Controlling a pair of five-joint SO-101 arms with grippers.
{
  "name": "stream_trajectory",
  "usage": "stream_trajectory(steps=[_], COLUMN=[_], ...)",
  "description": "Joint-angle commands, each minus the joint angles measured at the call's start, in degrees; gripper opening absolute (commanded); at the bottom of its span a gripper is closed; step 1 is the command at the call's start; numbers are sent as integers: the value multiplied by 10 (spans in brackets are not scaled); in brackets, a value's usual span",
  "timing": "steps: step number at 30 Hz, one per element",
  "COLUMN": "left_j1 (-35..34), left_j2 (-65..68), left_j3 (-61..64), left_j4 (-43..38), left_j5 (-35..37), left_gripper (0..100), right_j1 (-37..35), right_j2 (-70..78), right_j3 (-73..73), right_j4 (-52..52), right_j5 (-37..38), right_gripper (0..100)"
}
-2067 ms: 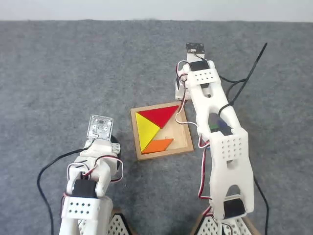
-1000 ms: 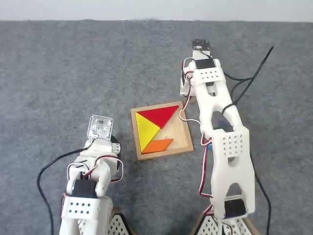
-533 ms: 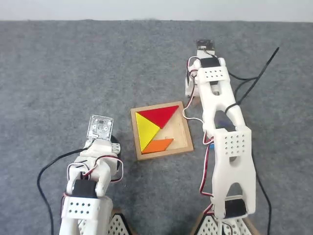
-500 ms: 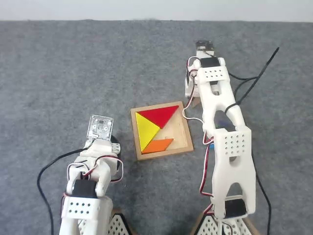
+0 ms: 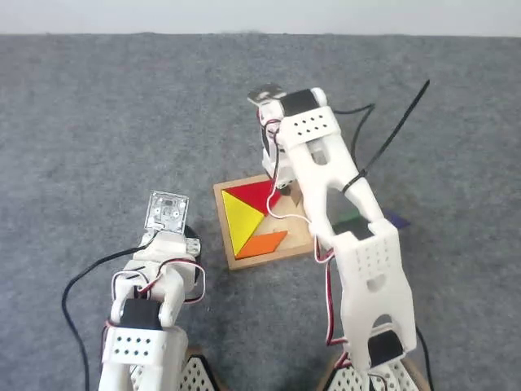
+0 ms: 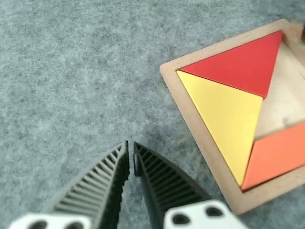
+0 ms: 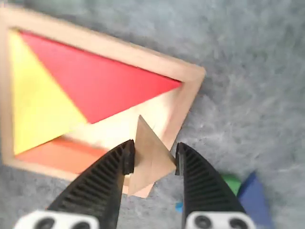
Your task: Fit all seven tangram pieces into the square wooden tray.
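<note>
The square wooden tray [image 5: 260, 258] lies mid-table and holds a red triangle [image 5: 252, 195], a yellow triangle [image 5: 240, 216] and an orange parallelogram [image 5: 262, 242]. My right gripper [image 7: 152, 152] hangs over the tray's bare part near its far right corner, shut on a plain wooden triangle [image 7: 148, 160]. The right wrist view shows the tray rim [image 7: 119, 45], the red piece [image 7: 95, 81] and the yellow piece [image 7: 33, 95]. My left gripper [image 6: 131, 152] is shut and empty, low over the carpet just left of the tray rim [image 6: 191, 114].
A green piece [image 5: 350, 217] and a blue piece [image 5: 396, 220] lie on the carpet right of the tray, partly under the right arm; they also show as the green piece [image 7: 232, 182] and blue piece [image 7: 255, 198]. Grey carpet stretches all around.
The right arm has swung left from beside the tray's far right corner to over the tray, carrying the wooden triangle. The left arm has kept still.
</note>
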Motion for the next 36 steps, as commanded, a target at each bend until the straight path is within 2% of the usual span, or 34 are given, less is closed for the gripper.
stream_trajectory(steps=[1,5,11,15,25,36], left_j1=[-2,-3,-3,-2,-2,-3], left_j2=[-8,-8,-8,-8,-8,-8], left_j3=[-5,-5,-5,-5,-5,-5], left_j4=[3,3,3,3,3,3], left_j5=[4,4,4,4,4,4], left_gripper=[15,15,15,15,15,15], right_j1=[-24,-51,-75,-84,-87,-108], right_j2=[-94,-110,-115,-113,-116,-167], right_j3=[3,65,172,193,205,267], right_j4=[22,8,-95,-145,-146,-175], right_j5=[65,122,193,227,345,370], right_gripper=[86,86,86,86,87,86])
